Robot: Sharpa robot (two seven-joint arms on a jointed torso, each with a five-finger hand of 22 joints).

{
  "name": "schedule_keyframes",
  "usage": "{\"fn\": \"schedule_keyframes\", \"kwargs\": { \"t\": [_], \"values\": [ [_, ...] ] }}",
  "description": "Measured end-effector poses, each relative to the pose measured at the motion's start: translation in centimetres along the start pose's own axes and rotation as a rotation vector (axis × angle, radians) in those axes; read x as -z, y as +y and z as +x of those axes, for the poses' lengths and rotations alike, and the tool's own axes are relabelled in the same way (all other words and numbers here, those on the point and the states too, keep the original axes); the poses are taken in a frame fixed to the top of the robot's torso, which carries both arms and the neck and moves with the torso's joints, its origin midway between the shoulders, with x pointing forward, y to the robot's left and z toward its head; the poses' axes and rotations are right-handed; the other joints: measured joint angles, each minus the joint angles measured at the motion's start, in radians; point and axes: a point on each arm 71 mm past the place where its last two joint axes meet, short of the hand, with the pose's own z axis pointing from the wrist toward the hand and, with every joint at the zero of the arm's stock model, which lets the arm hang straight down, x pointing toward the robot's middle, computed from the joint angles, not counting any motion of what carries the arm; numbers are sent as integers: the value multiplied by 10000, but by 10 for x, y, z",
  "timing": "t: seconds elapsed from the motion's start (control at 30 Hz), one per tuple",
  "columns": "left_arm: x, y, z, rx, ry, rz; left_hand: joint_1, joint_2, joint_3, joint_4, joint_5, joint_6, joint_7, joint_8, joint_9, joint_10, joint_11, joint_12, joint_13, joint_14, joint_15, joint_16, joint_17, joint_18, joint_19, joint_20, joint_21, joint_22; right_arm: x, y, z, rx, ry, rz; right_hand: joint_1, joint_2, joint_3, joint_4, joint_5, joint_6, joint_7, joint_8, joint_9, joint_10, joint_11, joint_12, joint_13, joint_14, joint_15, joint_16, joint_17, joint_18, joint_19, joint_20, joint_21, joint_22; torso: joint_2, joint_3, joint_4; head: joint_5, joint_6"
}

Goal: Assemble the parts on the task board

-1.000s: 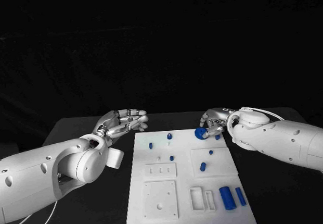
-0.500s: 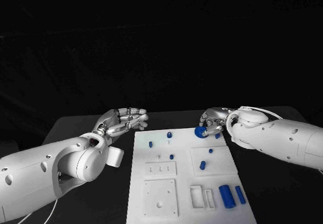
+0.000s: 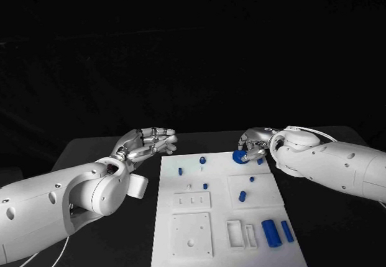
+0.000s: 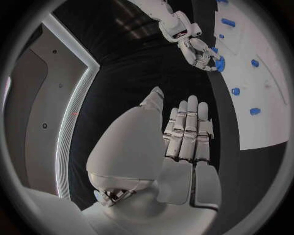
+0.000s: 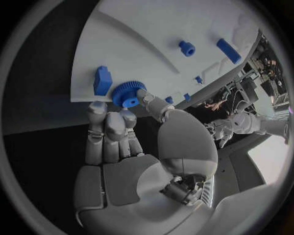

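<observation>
almost nothing has changed over the last second: the right hand (image 3: 253,142) stays at the far right corner of the task board (image 3: 221,243), still pinching the blue gear (image 3: 240,158) between thumb and fingertips, and the left hand (image 3: 145,143) holds the same place off the board's far left corner, over the black table (image 3: 86,151), fingers loosely curled and holding nothing. the stillness suggests the gear is being lined up or seated rather than carried, so this step looks unfinished.

in the right wrist view the gear (image 5: 127,93) is a flat round disc with fine teeth round its rim and a small hole in the middle; it sits right at the fingertips (image 5: 142,93), at the board's edge, with a small blue block (image 5: 102,81) just beside it. whether it touches the board i cannot tell.

farther from the right hand, toward the robot, lie a blue cylinder (image 3: 270,234) and a slimmer blue bar (image 3: 287,232), side by side.
</observation>
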Motion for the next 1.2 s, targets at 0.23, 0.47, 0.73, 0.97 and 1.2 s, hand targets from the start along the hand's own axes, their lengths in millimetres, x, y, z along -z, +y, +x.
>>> {"fn": "schedule_keyframes", "kwargs": {
  "t": [0.23,0.47,0.73,0.97,1.2],
  "values": [
    [0,0,0,4,6,-3,0,0,0,0,0,0,0,0,0,0,0,0,0,0,0,0,0,0,0,0,0,0,0,1,1,248,-48,-62,-50,-50,-80,-137,160,0,0,1,-1,-21,-21,39,-35,0,0,0,34,0,-1,1,12,0,-5,0,-5,3,-24],
    [1,0,0,8,11,-5,0,0,0,0,0,0,0,0,0,0,0,0,0,0,0,-4,4,0,0,0,0,-9,-1,2,2,368,-86,-98,-89,-89,-231,-287,466,0,0,2,-12,-36,-36,39,-81,1,1,-49,71,-1,-55,-19,54,0,-2,6,-4,-8,-34],
    [1,0,0,8,11,-6,0,0,0,0,0,0,0,0,-1,0,0,0,-1,0,0,-40,9,0,0,0,0,-8,0,2,2,423,-90,-141,-128,-127,-413,-380,1226,-78,77,29,-58,-108,37,87,-150,1,1,-114,133,-1,-58,-16,54,0,0,6,-3,-9,-60],
    [1,0,0,11,18,-7,0,0,0,0,0,0,0,0,-1,0,0,0,-1,0,0,-40,8,0,0,0,0,-8,0,3,3,537,-109,-216,-75,-65,-255,-393,2167,51,-52,140,-14,-108,37,131,-215,1,1,-155,189,-1,-73,-1,54,0,-1,5,-10,-14,-69],
    [1,0,1,16,32,-6,0,0,0,0,0,0,0,0,-1,0,0,0,-1,0,0,-40,19,0,0,0,0,-7,1,7,4,771,-243,-341,-122,35,-104,-325,2049,214,-214,368,100,-142,-1,132,-277,35,-25,-202,234,-1,-74,0,54,0,-3,6,-9,-26,-56]
  ]
}}
